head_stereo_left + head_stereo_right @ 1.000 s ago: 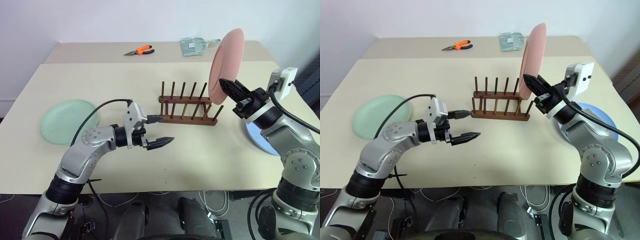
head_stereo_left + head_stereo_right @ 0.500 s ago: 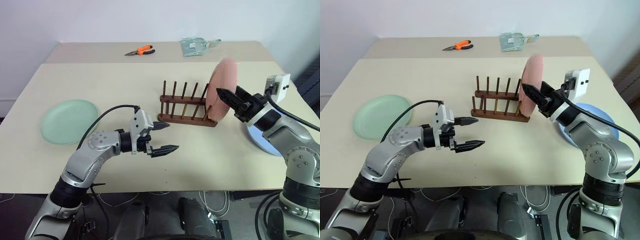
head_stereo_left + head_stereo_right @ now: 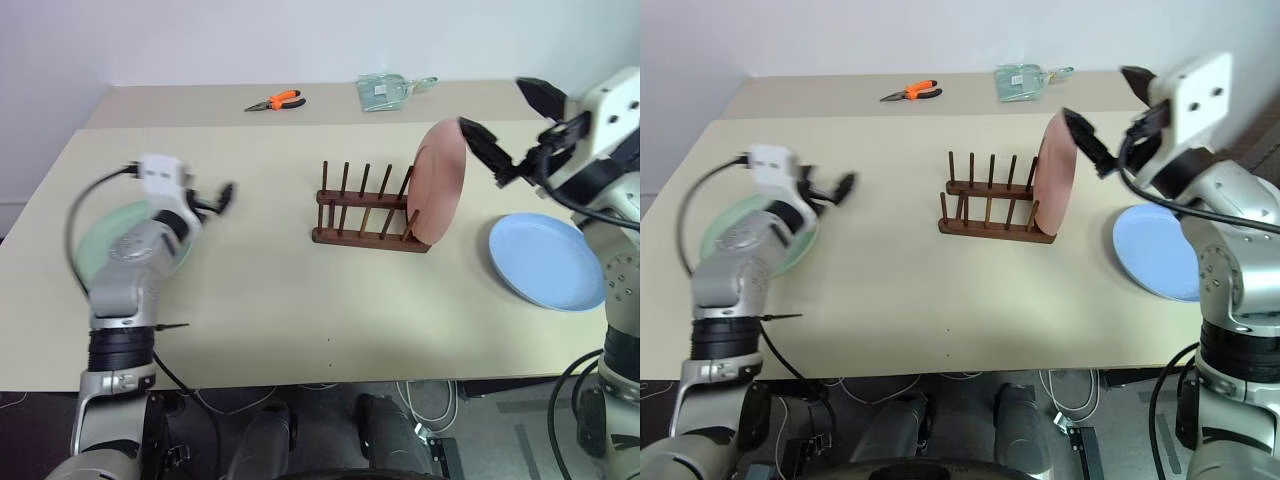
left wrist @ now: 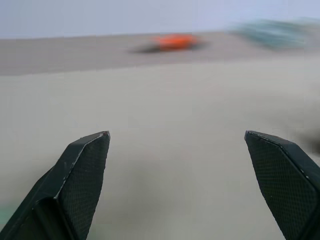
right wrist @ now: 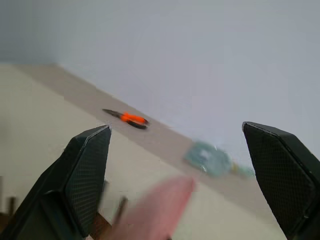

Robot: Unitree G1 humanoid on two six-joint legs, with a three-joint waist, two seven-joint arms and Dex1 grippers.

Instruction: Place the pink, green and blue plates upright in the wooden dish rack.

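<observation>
The pink plate [image 3: 441,182] stands on edge in the right end of the wooden dish rack [image 3: 364,214], with nothing gripping it. My right gripper [image 3: 500,110] hangs open just above and to the right of the plate's top edge, apart from it; the right wrist view shows the pink rim [image 5: 156,214] below the gripper [image 5: 176,129]. The blue plate [image 3: 546,262] lies flat on the table to the right of the rack. The green plate [image 3: 88,243] lies flat at the far left, partly hidden by my left arm. My left gripper [image 3: 218,198] is open and empty, over the table by the green plate's right edge.
Orange-handled pliers [image 3: 278,100] and a clear packet [image 3: 389,92] lie on the far table section. The rack's other slots, left of the pink plate, hold nothing. Bare tabletop [image 3: 300,290] lies between rack and front edge.
My right gripper opened, let go of the pink plate, which settled into the rack, and rose up to the right. My left arm swung far left to the green plate.
</observation>
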